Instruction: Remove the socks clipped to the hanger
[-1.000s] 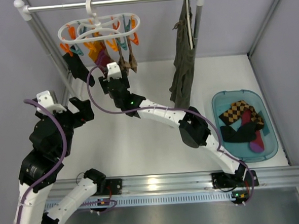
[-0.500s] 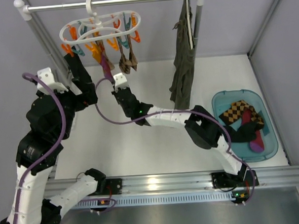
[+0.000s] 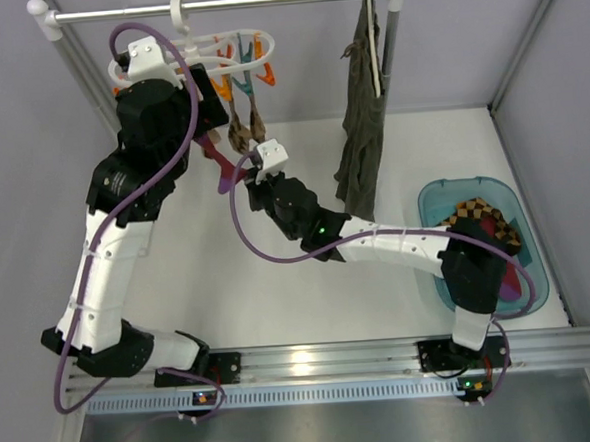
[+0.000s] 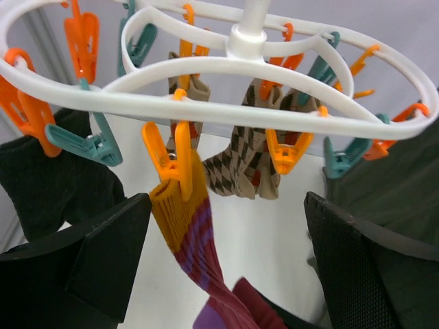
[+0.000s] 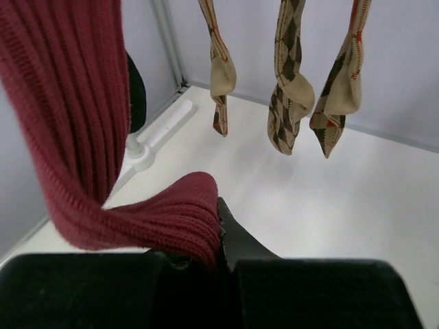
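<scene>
In the last second my right gripper (image 5: 219,236) snapped shut on the maroon lower end of the striped sock (image 4: 184,219), and my left arm swung up to the peg hanger (image 4: 226,110). The left gripper (image 4: 230,229) stood wide and held nothing, with the orange clip (image 4: 175,154) that pinned the sock's cuff just above and between its jaws. I judged this to be the release step: squeeze that clip, or let the right arm draw the sock down (it ran from the clip straight to the shut jaws). Beyond the left jaws hung the tan argyle socks (image 4: 240,168), still pegged, and a black sock (image 4: 48,171) hung outside one finger. A teal clip (image 4: 89,140) crowded the orange one, so a sloppy close could have caught it. The teal tub (image 3: 426,205) of loose socks lay well apart from both jaws.
</scene>
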Motion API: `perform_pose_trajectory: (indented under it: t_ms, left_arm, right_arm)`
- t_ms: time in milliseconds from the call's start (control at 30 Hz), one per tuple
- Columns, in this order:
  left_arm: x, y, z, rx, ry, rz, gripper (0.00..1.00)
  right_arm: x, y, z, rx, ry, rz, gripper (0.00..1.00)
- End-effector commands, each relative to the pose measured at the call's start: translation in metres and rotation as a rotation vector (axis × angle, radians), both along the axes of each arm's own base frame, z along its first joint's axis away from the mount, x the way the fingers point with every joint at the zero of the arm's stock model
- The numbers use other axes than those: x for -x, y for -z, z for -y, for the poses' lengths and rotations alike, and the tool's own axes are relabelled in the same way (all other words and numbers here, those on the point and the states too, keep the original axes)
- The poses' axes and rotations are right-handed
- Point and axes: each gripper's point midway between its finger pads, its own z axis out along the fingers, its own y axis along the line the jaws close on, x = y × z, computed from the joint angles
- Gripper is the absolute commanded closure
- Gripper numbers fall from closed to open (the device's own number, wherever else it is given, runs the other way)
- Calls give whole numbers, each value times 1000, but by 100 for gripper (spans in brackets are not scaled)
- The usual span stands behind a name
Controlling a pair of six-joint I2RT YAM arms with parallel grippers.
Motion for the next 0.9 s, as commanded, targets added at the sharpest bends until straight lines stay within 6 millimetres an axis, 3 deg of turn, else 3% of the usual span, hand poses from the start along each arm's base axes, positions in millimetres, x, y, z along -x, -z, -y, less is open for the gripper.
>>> perform_pose_trajectory:
  t_ms: [0, 333, 533, 700, 733, 833, 867]
  left_arm:
    - [5, -34, -25, -5, -111, 86, 4]
    - [-25, -7, -19, -46, -129, 17, 15]
    - [-40, 4, -28, -13, -130, -10, 24]
    - [-51, 13, -34, 4, -128, -29, 26]
    - [-53, 14, -33, 6, -121, -33, 35]
    - [-60, 15, -36, 14, -114, -27, 45]
    - [-63, 13, -36, 15, -113, -19, 56]
  right_arm:
    - [25, -29, 0, -73, -80, 14, 100]
    - [36, -25, 6, -35, -110, 0, 100]
    - [46, -29, 2, -57, -172, -12, 100]
    - [54, -34, -2, -70, -219, -14, 100]
    - [54, -33, -2, -68, -222, -17, 100]
    - [57, -32, -2, -69, -238, -21, 100]
    - [58, -31, -3, -68, -242, -23, 100]
